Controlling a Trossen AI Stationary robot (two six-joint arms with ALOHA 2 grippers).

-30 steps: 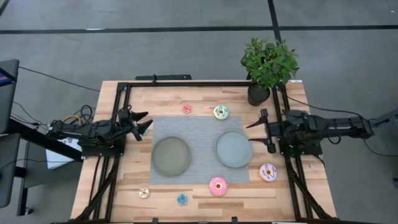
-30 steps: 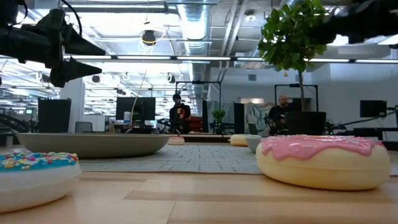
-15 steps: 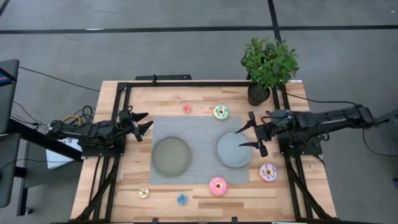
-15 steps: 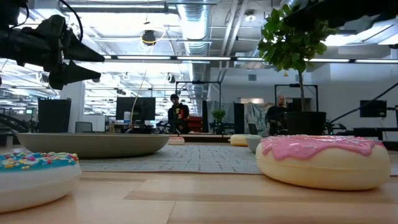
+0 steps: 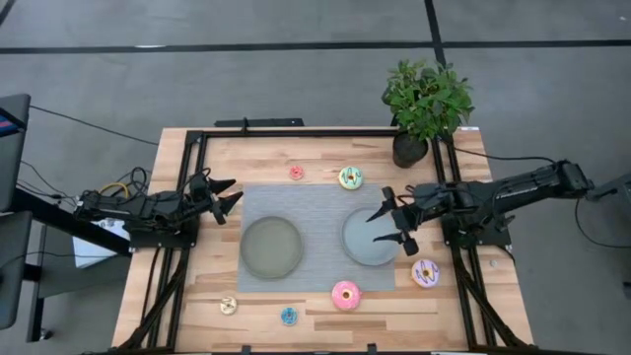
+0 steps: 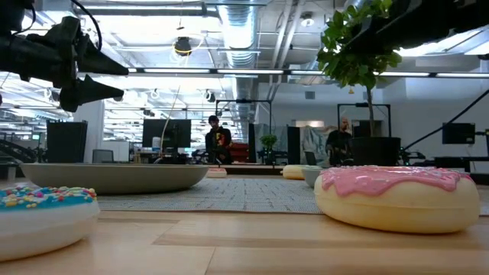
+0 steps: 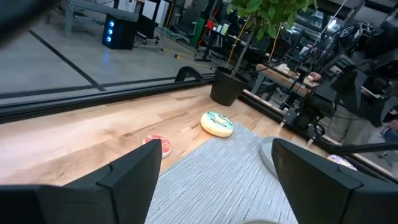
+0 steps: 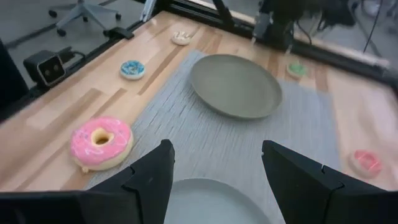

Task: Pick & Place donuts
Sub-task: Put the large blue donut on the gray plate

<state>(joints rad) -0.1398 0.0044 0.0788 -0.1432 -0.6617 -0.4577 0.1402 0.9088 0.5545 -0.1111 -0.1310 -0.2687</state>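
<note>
The table (image 5: pixel 256 158) is pale wood with a smooth, visible grain. A grey mat (image 5: pixel 325 202) of ribbed woven cloth lies on it. The two plates (image 5: pixel 271 247) look matt and smooth. The pink donut (image 6: pixel 397 197) has glossy plastic-looking icing.

From overhead we look straight down on the whole pale wooden table (image 5: pixel 197 296). Down at tabletop level we face across it, the pink-iced ring donut (image 6: pixel 397 197) looming close. The left wrist camera peers over the grey woven mat (image 7: pixel 217 180); the right wrist camera faces back over it, showing that pink donut and the round grey-green plate (image 8: pixel 236 86).
</note>
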